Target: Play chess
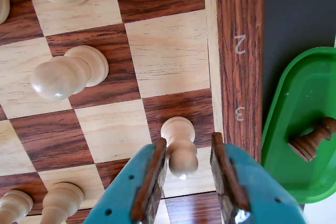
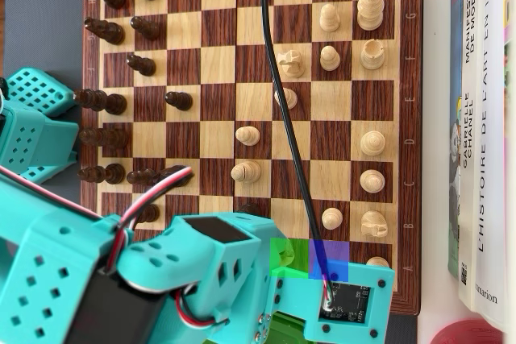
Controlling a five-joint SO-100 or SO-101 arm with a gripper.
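A wooden chessboard (image 1: 168, 51) fills the wrist view and the overhead view (image 2: 218, 62). My teal gripper (image 1: 188, 142) is open, its jaws either side of a light pawn (image 1: 181, 156) on a dark square at the board's right edge, by the number 3. The left pad (image 1: 152, 174) sits against the pawn's head. The right pad (image 1: 223, 169) stands clear of it with a gap. In the overhead view my arm (image 2: 210, 271) covers the bottom of the board and mostly hides this pawn.
Another light pawn (image 1: 65, 74) stands one square to the left and one up, more light pieces (image 1: 58, 200) at the lower left. A green tray (image 1: 299, 124) off the board holds a dark piece (image 1: 312, 139). Overhead: dark pieces (image 2: 105, 30) left, light pieces (image 2: 371, 142) right, books (image 2: 484, 118) beyond, a black cable (image 2: 286, 118).
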